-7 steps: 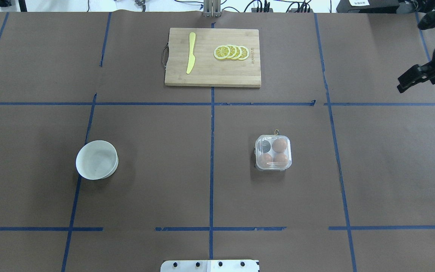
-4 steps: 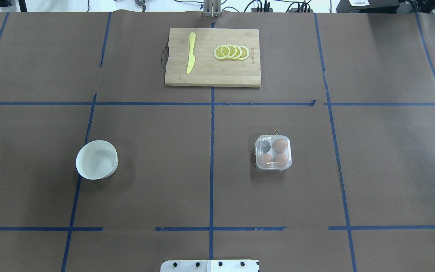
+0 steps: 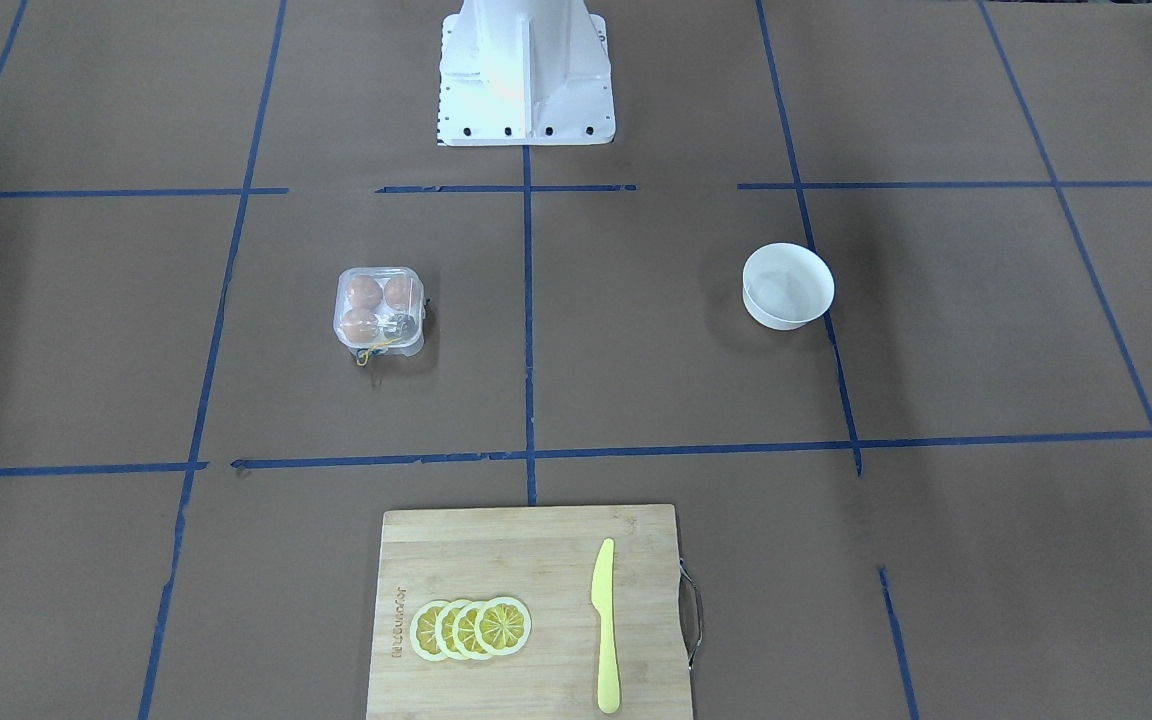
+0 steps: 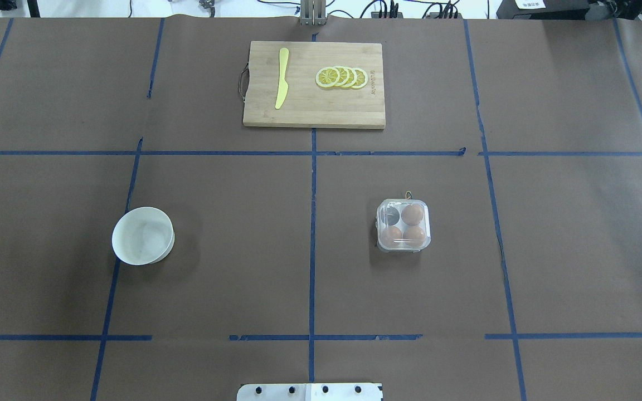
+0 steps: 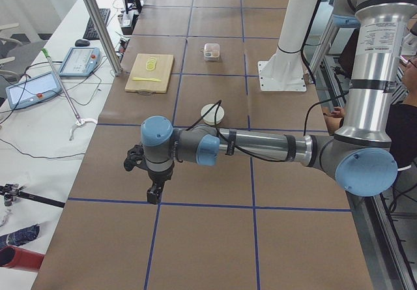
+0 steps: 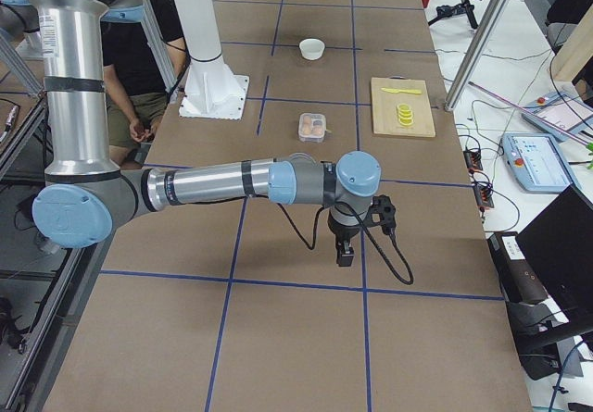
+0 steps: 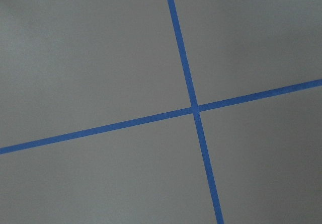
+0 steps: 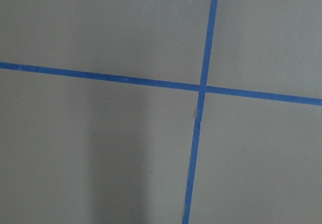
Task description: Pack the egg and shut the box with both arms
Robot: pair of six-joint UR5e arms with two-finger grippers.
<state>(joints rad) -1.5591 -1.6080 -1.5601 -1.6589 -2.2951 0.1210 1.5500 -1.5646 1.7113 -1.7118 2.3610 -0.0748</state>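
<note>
Three eggs [image 4: 412,214] in seemingly shut box [image 4: 380,240]; bowl [image 4: 142,236], board [image 4: 310,111] apart; left pincer [image 5: 154,197], right pincer [image 6: 345,256]: open.

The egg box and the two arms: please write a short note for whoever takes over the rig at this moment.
Left gripper: over the table at its left end, far from the box; open.
Right gripper: also open, over the table at the right end.
The box stands on the table, lid looks closed, three eggs inside, fourth cup looks empty.
Bowl looks empty; no loose egg in view.
Done, it seems: packing and closing. Left: perhaps check that the lid is fully shut.
</note>
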